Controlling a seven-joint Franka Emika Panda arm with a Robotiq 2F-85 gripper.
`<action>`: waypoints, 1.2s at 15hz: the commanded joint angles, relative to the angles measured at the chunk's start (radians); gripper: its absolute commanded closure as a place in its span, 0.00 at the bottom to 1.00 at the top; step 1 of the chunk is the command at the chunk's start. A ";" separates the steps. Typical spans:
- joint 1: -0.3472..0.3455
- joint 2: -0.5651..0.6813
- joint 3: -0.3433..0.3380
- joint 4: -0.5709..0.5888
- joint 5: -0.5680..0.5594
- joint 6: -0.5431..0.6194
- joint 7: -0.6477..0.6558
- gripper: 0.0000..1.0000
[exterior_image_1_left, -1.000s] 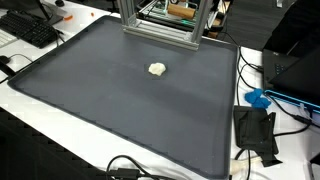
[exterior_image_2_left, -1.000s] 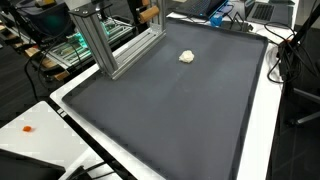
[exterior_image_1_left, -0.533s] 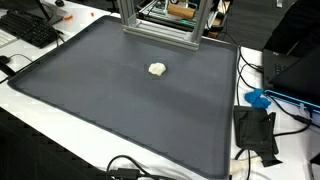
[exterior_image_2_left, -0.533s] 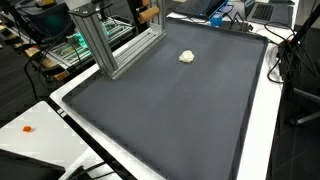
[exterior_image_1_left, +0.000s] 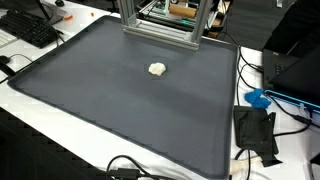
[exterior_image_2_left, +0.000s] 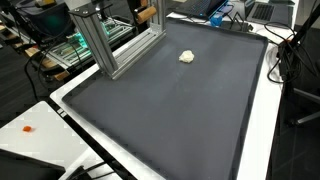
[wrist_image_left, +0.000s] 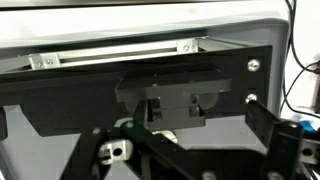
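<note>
Centrally, pale lump (exterior_image_1_left: 157, 69) on dark mat (exterior_image_1_left: 100, 100), white table (exterior_image_1_left: 40, 132), aluminium frame (exterior_image_1_left: 160, 27) behind, pincer (wrist_image_left: 190, 150) opening unclear.

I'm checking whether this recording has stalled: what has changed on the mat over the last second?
Nothing visibly changed. The pale lump lies at the same spot on the dark mat in both exterior views, apart from the metal frame, which has not shifted either.
</note>
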 joint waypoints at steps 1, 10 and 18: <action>0.010 -0.037 -0.023 -0.026 0.030 0.018 -0.016 0.00; 0.007 -0.062 -0.029 -0.084 0.015 0.117 -0.042 0.00; 0.002 -0.085 -0.042 -0.112 -0.006 0.140 -0.071 0.00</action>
